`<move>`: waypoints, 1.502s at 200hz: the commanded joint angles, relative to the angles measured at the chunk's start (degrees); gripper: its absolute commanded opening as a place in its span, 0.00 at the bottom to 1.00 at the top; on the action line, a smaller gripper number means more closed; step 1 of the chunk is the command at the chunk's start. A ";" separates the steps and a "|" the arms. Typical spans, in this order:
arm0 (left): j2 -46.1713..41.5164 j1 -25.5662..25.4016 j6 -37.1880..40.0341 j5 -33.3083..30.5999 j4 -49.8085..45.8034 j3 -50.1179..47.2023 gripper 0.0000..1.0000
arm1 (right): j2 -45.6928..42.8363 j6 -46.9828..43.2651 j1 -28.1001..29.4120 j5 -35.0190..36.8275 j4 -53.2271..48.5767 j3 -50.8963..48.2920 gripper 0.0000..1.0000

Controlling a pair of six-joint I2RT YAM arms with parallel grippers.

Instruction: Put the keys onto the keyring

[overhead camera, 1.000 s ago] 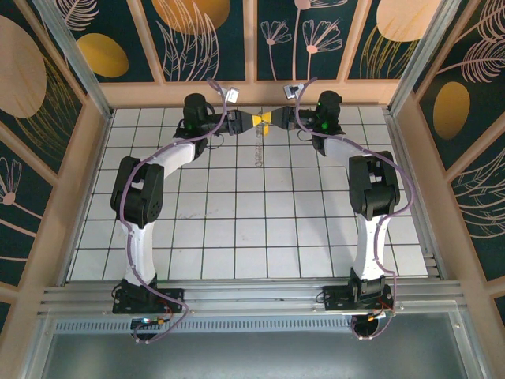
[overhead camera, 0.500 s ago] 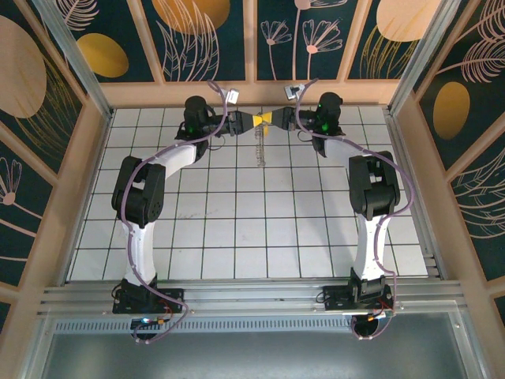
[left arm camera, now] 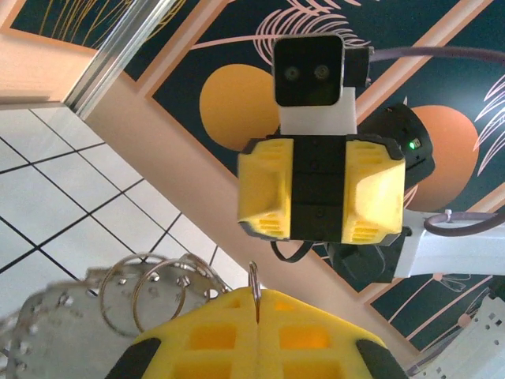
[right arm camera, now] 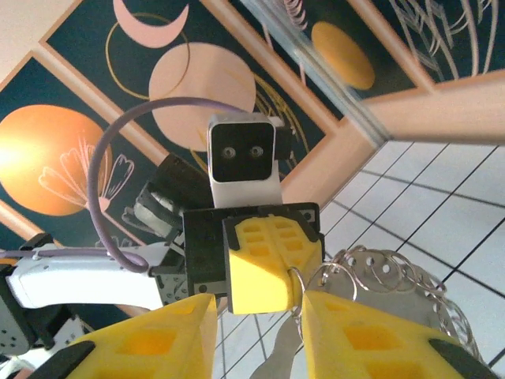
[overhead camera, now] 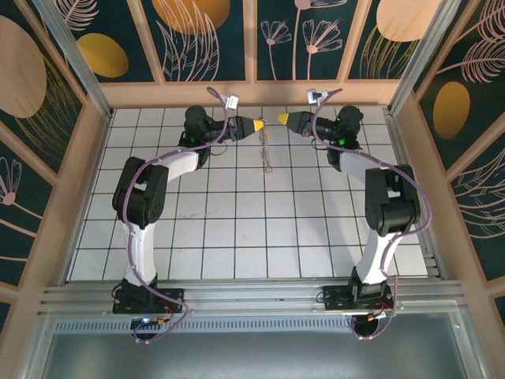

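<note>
Tiled table, one keyring, left tool, right tool

The keyring is bright, shiny metal wire, the fingertips of the left gripper matt yellow ribbed plastic, the floor tiles smooth white.

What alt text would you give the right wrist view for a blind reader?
The left gripper, yellow fingers shut, pinches a thin metal ring facing the camera; the beaded keyring bunches beside it and a silvery key blade hangs below. The right gripper stands open in the foreground, the blade in the gap between its yellow fingers.
</note>
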 commanded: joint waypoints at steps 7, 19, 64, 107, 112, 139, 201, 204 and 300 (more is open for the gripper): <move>-4.67 -0.58 -0.88 0.61 5.13 -0.61 0.00 | -4.95 -3.21 -0.07 5.22 4.57 -6.12 0.35; -5.29 -0.78 -0.79 0.84 5.13 -0.87 0.00 | -6.74 -6.24 0.00 7.11 3.22 -8.58 0.35; -7.35 -1.80 0.42 1.56 3.42 -1.10 0.00 | -11.22 -17.34 1.89 10.48 -5.33 -12.42 0.44; -8.49 -2.80 2.07 2.03 1.24 -1.14 0.00 | -11.88 -23.32 3.80 10.72 -9.40 -12.20 0.46; -8.63 -2.88 2.22 2.02 1.05 -1.16 0.00 | -11.74 -23.32 3.88 10.43 -9.03 -12.16 0.46; -9.08 -3.24 2.32 2.55 0.83 -1.23 0.00 | -11.14 -22.82 3.87 7.85 -6.08 -12.38 0.47; -9.33 -3.59 2.64 3.43 0.33 -0.88 0.00 | -8.87 -19.37 3.85 2.40 1.03 -12.62 0.48; -9.27 -3.59 2.67 3.47 0.34 -0.80 0.00 | -8.75 -19.19 3.83 2.18 1.31 -12.60 0.48; -8.28 -3.77 1.37 3.52 1.88 0.15 0.00 | -7.17 -14.80 3.85 -1.81 7.11 -12.66 0.07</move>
